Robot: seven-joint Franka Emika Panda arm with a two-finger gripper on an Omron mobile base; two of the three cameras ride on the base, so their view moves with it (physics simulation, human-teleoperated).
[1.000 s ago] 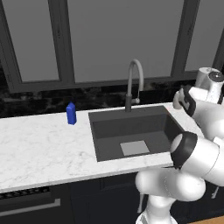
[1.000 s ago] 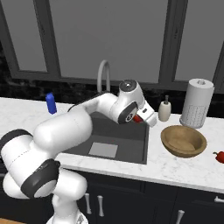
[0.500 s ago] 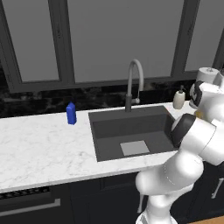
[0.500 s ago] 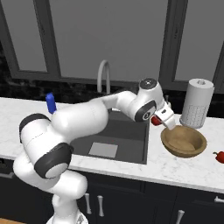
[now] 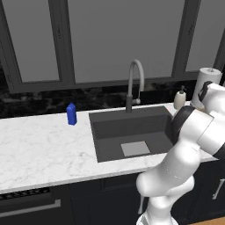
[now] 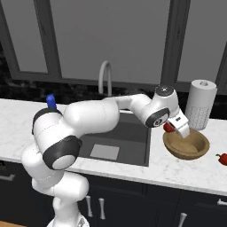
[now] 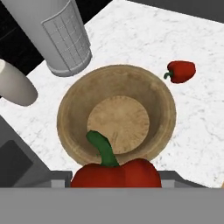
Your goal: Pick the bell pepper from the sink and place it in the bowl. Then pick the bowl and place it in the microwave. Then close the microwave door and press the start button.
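My gripper (image 6: 175, 126) is shut on the red bell pepper (image 6: 168, 127) and holds it just above the near rim of the tan wooden bowl (image 6: 186, 144), on the counter right of the sink (image 6: 126, 133). In the hand view the bell pepper (image 7: 116, 172), green stem up, sits between the fingertips of the gripper (image 7: 116, 180), with the bowl (image 7: 72, 109) directly beneath, its inside bare. In the left base view the sink (image 5: 132, 129) lies left of the arm. The microwave and its door are out of view.
A second red pepper (image 6: 223, 158) lies on the marble right of the bowl. A paper towel roll (image 6: 200, 104) and a soap dispenser (image 5: 179, 97) stand behind it. The arched faucet (image 6: 104, 77) and a blue bottle (image 5: 71, 114) stand to the left.
The arm has swung right from over the sink to over the bowl, carrying the bell pepper along. The grip has stayed the same.
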